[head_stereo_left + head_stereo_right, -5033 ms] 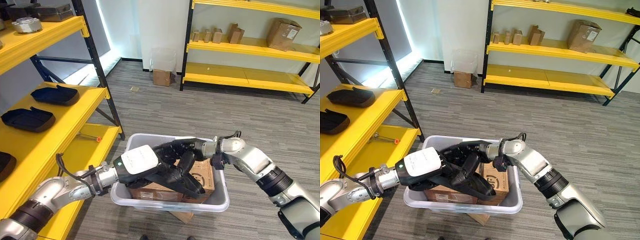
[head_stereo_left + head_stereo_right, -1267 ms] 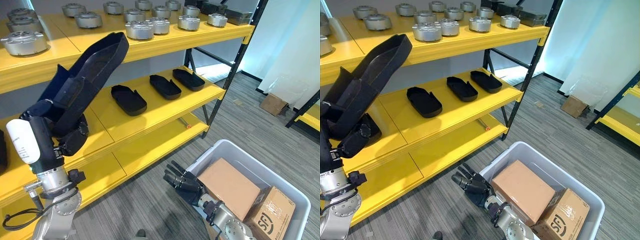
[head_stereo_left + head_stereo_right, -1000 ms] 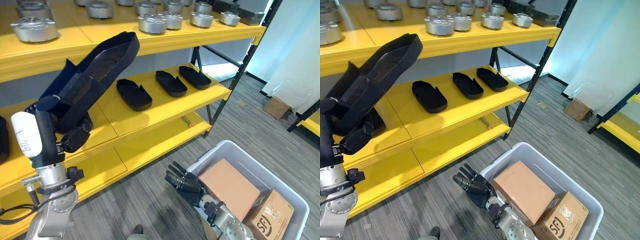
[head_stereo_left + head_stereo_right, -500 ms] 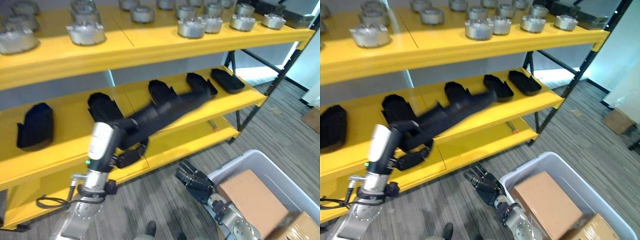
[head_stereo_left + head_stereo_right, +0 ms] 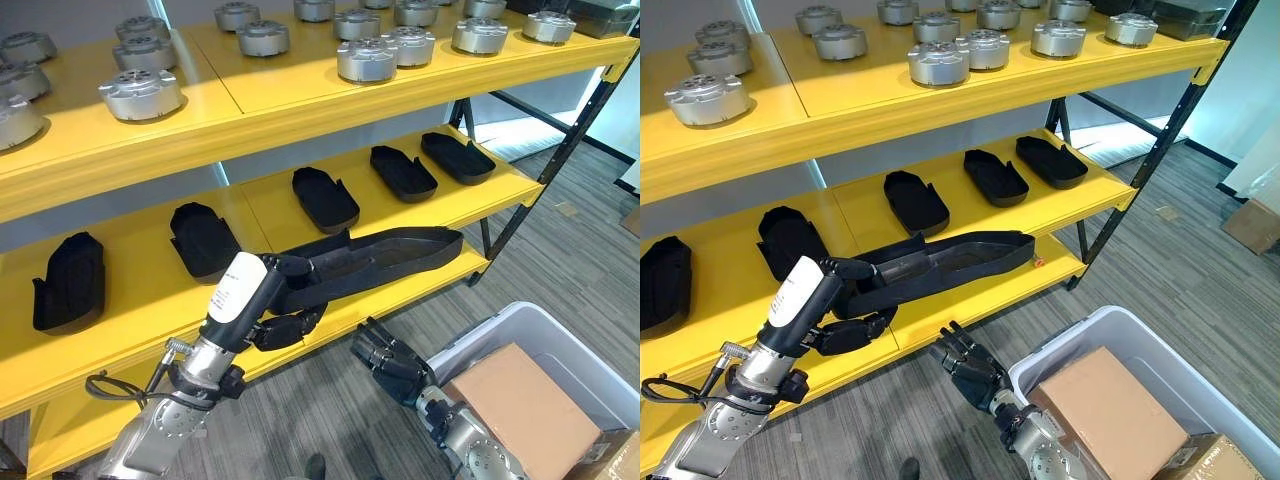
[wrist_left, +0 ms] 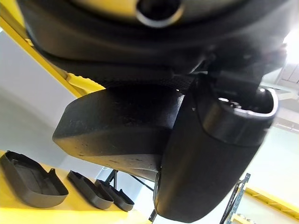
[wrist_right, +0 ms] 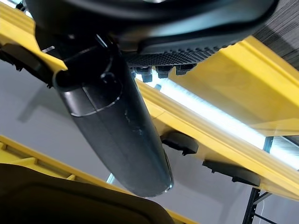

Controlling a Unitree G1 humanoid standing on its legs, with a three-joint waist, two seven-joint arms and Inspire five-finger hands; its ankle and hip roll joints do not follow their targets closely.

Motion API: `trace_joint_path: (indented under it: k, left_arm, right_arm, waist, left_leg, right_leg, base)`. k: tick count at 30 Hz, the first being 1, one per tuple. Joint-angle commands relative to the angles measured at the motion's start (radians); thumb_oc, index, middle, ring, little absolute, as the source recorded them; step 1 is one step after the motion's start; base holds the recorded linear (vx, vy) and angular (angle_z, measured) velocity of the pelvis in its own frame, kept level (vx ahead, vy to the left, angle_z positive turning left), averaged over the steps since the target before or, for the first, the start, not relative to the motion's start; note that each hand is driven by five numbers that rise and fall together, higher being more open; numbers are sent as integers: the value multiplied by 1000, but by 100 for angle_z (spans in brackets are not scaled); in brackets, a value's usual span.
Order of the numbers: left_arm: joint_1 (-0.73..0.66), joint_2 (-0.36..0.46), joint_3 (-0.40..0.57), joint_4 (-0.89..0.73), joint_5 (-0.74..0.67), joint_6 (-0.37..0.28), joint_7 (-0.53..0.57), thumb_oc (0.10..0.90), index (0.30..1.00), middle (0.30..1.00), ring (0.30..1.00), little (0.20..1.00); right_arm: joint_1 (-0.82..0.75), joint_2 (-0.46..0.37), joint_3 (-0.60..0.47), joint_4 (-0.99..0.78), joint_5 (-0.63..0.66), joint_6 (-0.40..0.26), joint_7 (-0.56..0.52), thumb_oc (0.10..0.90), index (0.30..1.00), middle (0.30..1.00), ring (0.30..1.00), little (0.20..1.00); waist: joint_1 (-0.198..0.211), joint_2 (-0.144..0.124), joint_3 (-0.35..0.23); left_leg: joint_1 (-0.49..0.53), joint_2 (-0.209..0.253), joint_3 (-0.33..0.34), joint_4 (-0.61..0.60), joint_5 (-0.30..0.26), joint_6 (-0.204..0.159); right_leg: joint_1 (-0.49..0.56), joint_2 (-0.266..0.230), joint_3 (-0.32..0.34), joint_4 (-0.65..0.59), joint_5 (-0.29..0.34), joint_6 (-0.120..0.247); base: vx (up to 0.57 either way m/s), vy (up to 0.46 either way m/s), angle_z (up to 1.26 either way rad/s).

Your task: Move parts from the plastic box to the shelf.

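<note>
My left hand (image 5: 287, 318) is shut on one end of a long black moulded part (image 5: 385, 255), fingers curled under it and thumb over it. The part lies almost level, reaching out along the front edge of the yellow middle shelf (image 5: 255, 205), above the lower shelf level. In the left wrist view the part (image 6: 119, 128) sits against the thumb (image 6: 210, 172). The grey plastic box (image 5: 497, 322) stands on the floor at the lower right. My right hand (image 5: 388, 358) hangs open beside the box's near corner, fingers straight, holding nothing.
Several black moulded parts (image 5: 325, 197) lie in a row on the middle shelf. Several round silver metal parts (image 5: 140, 92) stand on the top shelf. Two cardboard cartons (image 5: 525, 405) lie in the box. A black upright post (image 5: 545, 165) bounds the shelf at the right.
The left arm has swung the black part down from steeply tilted to almost level at the middle shelf's front. The view has shifted. The right hand stays open by the box.
</note>
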Motion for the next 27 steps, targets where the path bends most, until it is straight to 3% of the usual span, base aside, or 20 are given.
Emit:
trace_joint_path:
  k: [1, 3, 5, 6, 7, 11, 12, 16, 17, 18, 19, 21, 27]
  left_arm:
    - [-91, 28, 36, -101, -40, -44, 162, 400, 300, 300, 300, 300]
    - [-95, 29, 33, -97, -28, -40, 179, 400, 300, 300, 300, 300]
    - [-141, 17, 8, -77, -22, -38, 190, 400, 300, 300, 300, 300]
    - [-166, 8, -9, -65, -7, -26, 205, 400, 300, 300, 300, 300]
    - [-177, 4, -20, -58, 4, -20, 218, 400, 300, 300, 300, 300]
    - [-174, 2, -19, -48, 18, -8, 258, 400, 300, 300, 300, 300]
    - [-155, 3, 1, -56, 11, -2, 257, 400, 300, 300, 300, 300]
    - [-105, -6, 31, -69, 21, -3, 286, 400, 300, 300, 300, 300]
    - [-98, -6, 36, -71, 24, 0, 298, 400, 300, 300, 300, 300]
    - [-101, 1, 32, -55, 28, 8, 334, 400, 300, 300, 300, 300]
    - [-111, 1, 28, -47, 31, 12, 339, 400, 300, 300, 300, 300]
    - [-117, 4, 17, -39, 43, 19, 346, 400, 300, 300, 300, 300]
    - [-96, 14, 21, -39, 78, 22, 379, 400, 300, 300, 300, 300]
  right_arm:
    - [-45, 17, 20, -100, 79, -62, 74, 900, 1000, 1000, 1000, 1000]
    - [-42, 16, 18, -101, 79, -68, 74, 900, 1000, 1000, 1000, 1000]
    - [-20, 5, -4, -119, 83, -105, 57, 900, 1000, 1000, 1000, 1000]
    - [-15, 1, -15, -128, 84, -108, 54, 900, 1000, 1000, 1000, 1000]
    - [-13, -2, -21, -128, 82, -109, 56, 900, 1000, 1000, 1000, 1000]
    - [-25, -13, -49, -94, 64, -84, 86, 900, 1000, 1000, 1000, 1000]
    - [-26, -20, -64, -85, 51, -62, 97, 900, 1000, 1000, 1000, 1000]
    - [-27, -40, -70, -91, 79, -42, 114, 900, 1000, 1000, 1000, 1000]
    - [-31, -47, -75, -92, 82, -42, 125, 900, 1000, 1000, 1000, 1000]
    - [-22, -60, -77, -117, 82, -37, 117, 900, 1000, 1000, 1000, 1000]
    - [-9, -61, -83, -129, 87, -39, 101, 900, 1000, 1000, 1000, 1000]
    - [5, -56, -92, -125, 79, -47, 87, 900, 1000, 1000, 1000, 1000]
    - [13, -59, -117, -104, 68, -54, 104, 900, 1000, 1000, 1000, 1000]
  waist:
    - [-23, -5, -45]
    - [-27, -6, -37]
    - [-73, -17, -12]
    - [-93, -22, -5]
    - [-102, -23, -2]
    - [-113, -12, 1]
    - [-114, -1, -7]
    - [-107, 15, -9]
    - [-111, 22, -6]
    - [-130, 35, -3]
    - [-139, 41, 0]
    - [-143, 43, 4]
    - [-126, 40, -6]
  left_leg:
    - [18, -69, 51, 30, -77, 66]
    - [8, -66, 70, 60, -83, 62]
    - [-38, 10, 291, 183, -103, 18]
    - [-52, 49, 356, 219, -106, 3]
    - [-63, 72, 372, 246, -100, -5]
    - [-55, 145, 343, 245, -58, -27]
    - [-22, 199, 312, 184, -3, -53]
    - [-13, 314, 212, 105, 163, -105]
    - [-10, 335, 226, 95, 167, -108]
    - [17, 365, 303, 66, 153, -120]
    - [19, 372, 342, 64, 149, -127]
    - [17, 369, 359, 70, 149, -133]
    - [50, 309, 339, 25, 109, -129]
  right_leg:
    - [-90, 30, 4, 91, 36, 30]
    - [-93, 26, -5, 100, 33, 28]
    - [-95, -17, -94, 122, 33, 32]
    - [-98, -34, -124, 133, 30, 32]
    - [-101, -41, -137, 143, 25, 29]
    - [-106, -56, -145, 177, -3, 13]
    - [-107, -61, -145, 188, -23, 10]
    - [-129, -80, -139, 242, -62, 5]
    - [-141, -88, -151, 275, -81, 3]
    - [-171, -112, -188, 341, -109, 6]
    - [-181, -127, -211, 370, -119, 6]
    - [-178, -141, -227, 373, -115, 10]
    - [-129, -169, -230, 279, -57, 44]
  base:
    - [-16, -22, 5]
    - [-36, -7, 13]
    - [-114, 50, 39]
    - [-117, 85, 112]
    - [-79, 96, 136]
    - [15, 159, 86]
    - [90, 339, 2]
    - [36, 347, 9]
    - [10, 484, -16]
    - [-23, 523, -3]
    - [-41, 422, 11]
    - [-30, 255, 13]
    - [15, 199, 38]
